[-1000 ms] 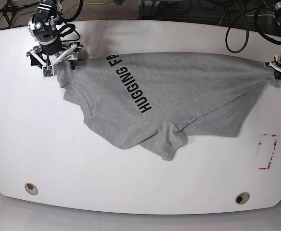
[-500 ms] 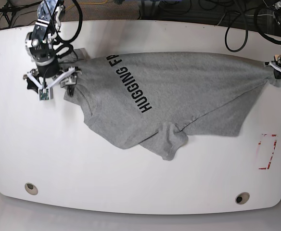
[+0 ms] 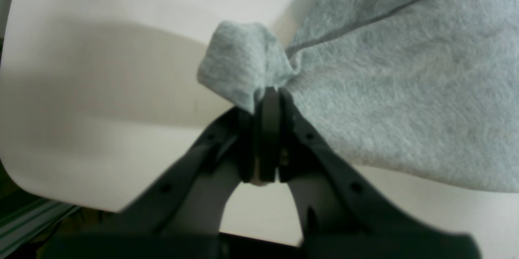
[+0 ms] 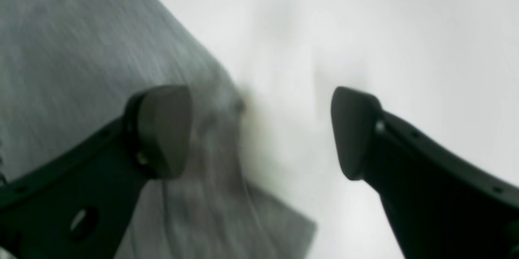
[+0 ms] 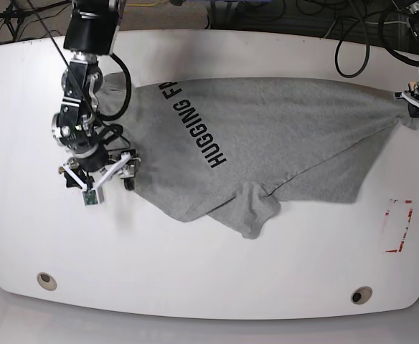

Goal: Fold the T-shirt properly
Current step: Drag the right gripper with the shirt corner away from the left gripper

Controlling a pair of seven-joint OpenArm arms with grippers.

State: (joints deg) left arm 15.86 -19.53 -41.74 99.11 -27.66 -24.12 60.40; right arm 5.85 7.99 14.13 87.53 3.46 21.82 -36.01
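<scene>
The heather-grey T-shirt lies spread across the white table, its black lettering face up and one sleeve folded over near the front. My right gripper stands open at the shirt's left edge. In the right wrist view that gripper has one finger over the T-shirt and the other over bare table. My left gripper is shut on the shirt's far right corner. In the left wrist view the gripper pinches a bunch of the T-shirt.
A red rectangle outline is marked on the table near the right edge. Two round holes sit near the front edge. Black cables run along the back.
My right arm has swung from the shirt's back-left corner forward along its left edge, jaws still open. The left gripper and the held corner have not moved.
</scene>
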